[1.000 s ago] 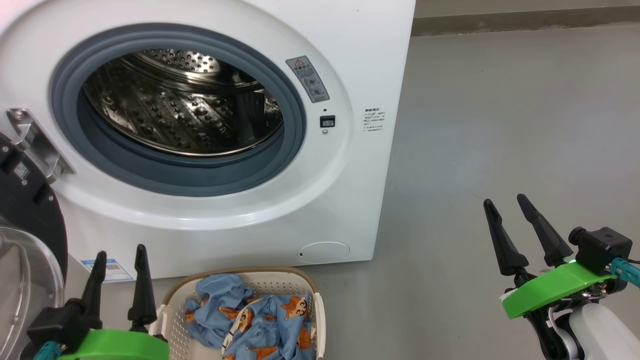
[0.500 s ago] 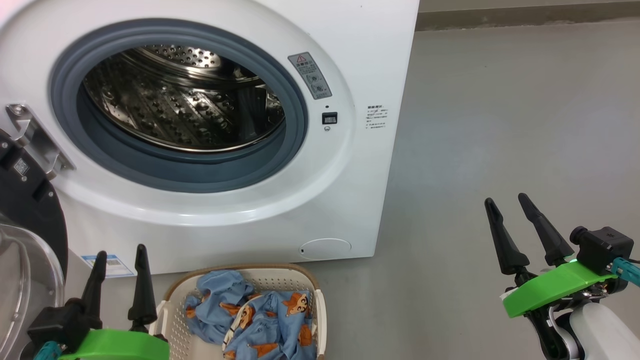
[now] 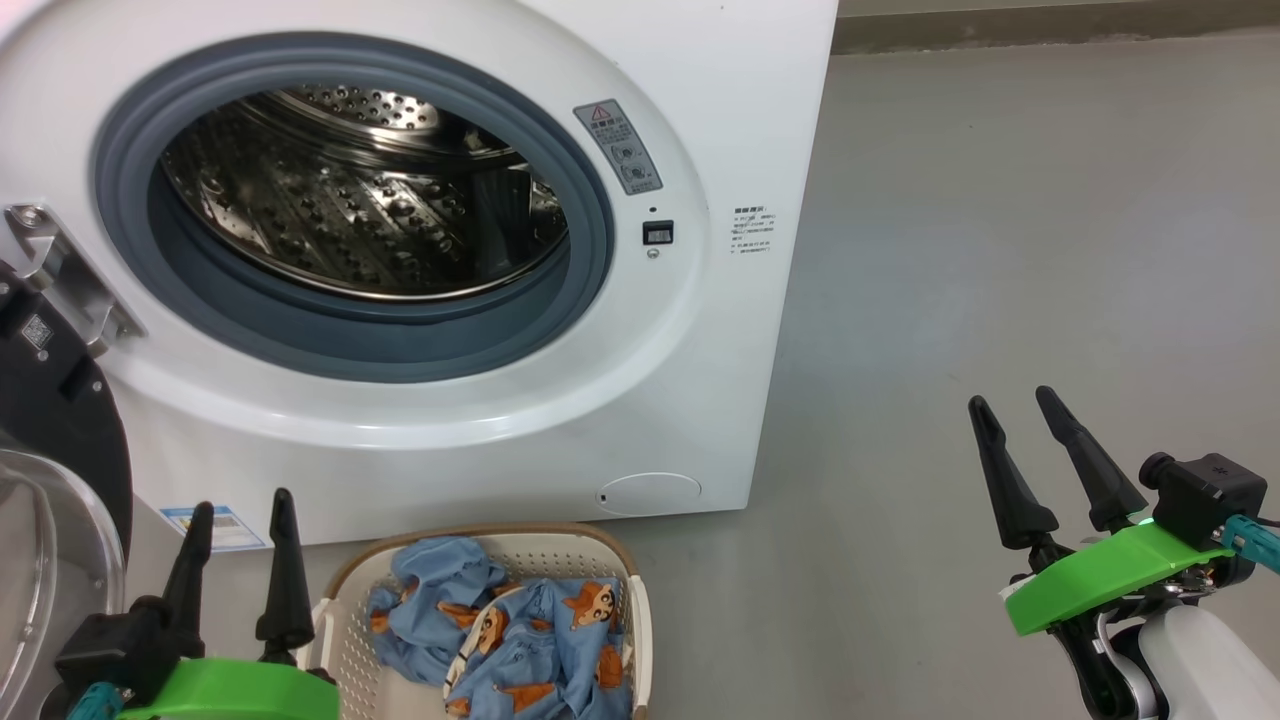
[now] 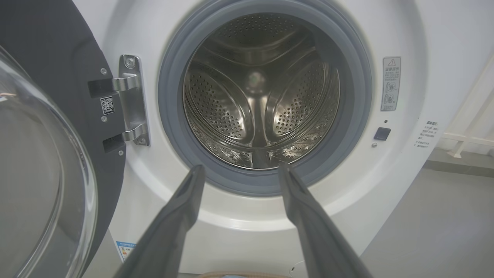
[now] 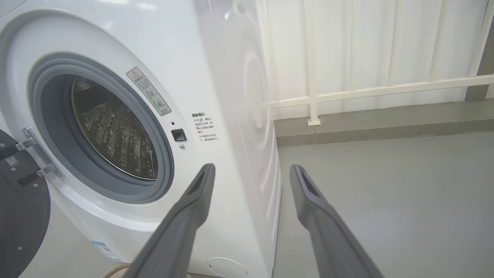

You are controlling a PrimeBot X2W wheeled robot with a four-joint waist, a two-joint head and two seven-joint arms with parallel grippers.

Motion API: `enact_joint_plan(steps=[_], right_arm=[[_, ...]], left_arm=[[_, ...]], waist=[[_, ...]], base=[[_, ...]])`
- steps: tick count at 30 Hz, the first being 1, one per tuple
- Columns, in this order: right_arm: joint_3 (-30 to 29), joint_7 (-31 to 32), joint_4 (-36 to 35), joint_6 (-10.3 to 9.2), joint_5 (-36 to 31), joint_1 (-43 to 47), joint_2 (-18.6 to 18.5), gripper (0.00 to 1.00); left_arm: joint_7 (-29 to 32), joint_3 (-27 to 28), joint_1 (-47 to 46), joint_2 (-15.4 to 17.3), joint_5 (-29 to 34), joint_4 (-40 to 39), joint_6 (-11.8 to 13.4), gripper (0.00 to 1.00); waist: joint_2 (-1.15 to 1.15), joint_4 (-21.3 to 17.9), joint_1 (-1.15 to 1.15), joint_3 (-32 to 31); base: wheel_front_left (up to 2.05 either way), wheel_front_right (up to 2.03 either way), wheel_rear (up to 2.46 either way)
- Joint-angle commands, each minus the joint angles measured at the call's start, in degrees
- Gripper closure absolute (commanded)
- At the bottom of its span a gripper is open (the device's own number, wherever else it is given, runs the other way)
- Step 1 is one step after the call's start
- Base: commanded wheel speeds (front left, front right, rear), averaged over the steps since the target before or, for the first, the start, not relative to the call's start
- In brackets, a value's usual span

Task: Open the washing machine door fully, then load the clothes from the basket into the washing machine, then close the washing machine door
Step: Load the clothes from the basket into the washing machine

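The white washing machine (image 3: pixel 700 90) stands with its drum (image 3: pixel 350 210) empty and its door (image 3: pixel 60 400) swung open to the left on a metal hinge (image 4: pixel 131 100). The door's black rim (image 4: pixel 46 46) and clear glass dome (image 4: pixel 38 173) show in the left wrist view. On the floor in front sits the cream basket (image 3: pixel 630 610), holding light-blue clothes (image 3: pixel 520 640) with orange-brown figures. My left gripper (image 3: pixel 240 505) is open at the lower left, just left of the basket. My right gripper (image 3: pixel 1015 400) is open over bare floor, well right of the machine.
Grey floor (image 3: pixel 1000 250) spreads to the right of the machine. A white railing (image 5: pixel 366 90) and a low grey kerb (image 5: pixel 386 119) run behind it. A blue label sticker (image 3: pixel 215 525) sits at the machine's lower left front.
The whole head picture has shifted slightly, so the camera moved. Both grippers stay open in the same spots, and the basket and clothes are unchanged.
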Motion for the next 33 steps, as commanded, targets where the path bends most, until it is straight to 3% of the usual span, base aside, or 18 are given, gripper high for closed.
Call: enact_joint_plan(steps=[1,16,33], right_arm=[[0.7,-0.7,-1.5,0.32,-0.6,-0.5,-0.6,0.0],[0.5,-0.7,-2.0,0.32,-0.8,-1.0,-0.5,0.0],[0.3,-0.7,-2.0,0.32,-1.2,-3.2,-0.6,0.0]], left_arm=[[-0.4,1.9,-2.1,1.3,0.3,-1.2,0.0,0.0],[-0.4,1.7,-2.9,1.0,0.4,-0.5,-0.4,0.0],[-0.3,-0.4,-6.5,-0.5,-0.5,3.8,-2.3,0.0]], waist=[[0.0,0.0,0.0,0.1],[0.0,-0.4,0.0,2.4],[0.0,-1.6,0.0,9.2]], base=[[0.0,0.0,0.0],[0.0,0.0,0.0],[0.0,0.0,0.0]])
